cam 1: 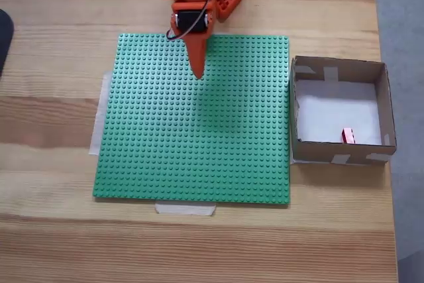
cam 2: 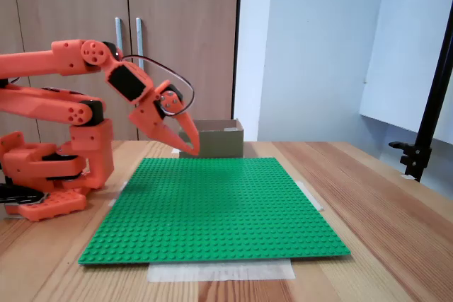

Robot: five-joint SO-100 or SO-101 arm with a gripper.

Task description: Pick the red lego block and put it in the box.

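Note:
The red lego block [cam 1: 348,136] lies inside the box [cam 1: 339,69], on its white floor close to the near wall. In the side fixed view the box [cam 2: 216,138] shows as a brown cardboard wall behind the baseplate, and the block is hidden there. My orange gripper [cam 1: 198,73] hangs over the far edge of the green baseplate [cam 1: 199,137], well left of the box. Its fingers are together with nothing between them, pointing down; in the side fixed view the gripper [cam 2: 190,150] hovers just above the plate.
The green studded baseplate [cam 2: 212,210] is taped to a wooden table [cam 1: 53,230]. The arm's orange base [cam 2: 49,167] stands at the plate's far side. A black stand [cam 2: 425,132] rises at the table's right edge in the side fixed view.

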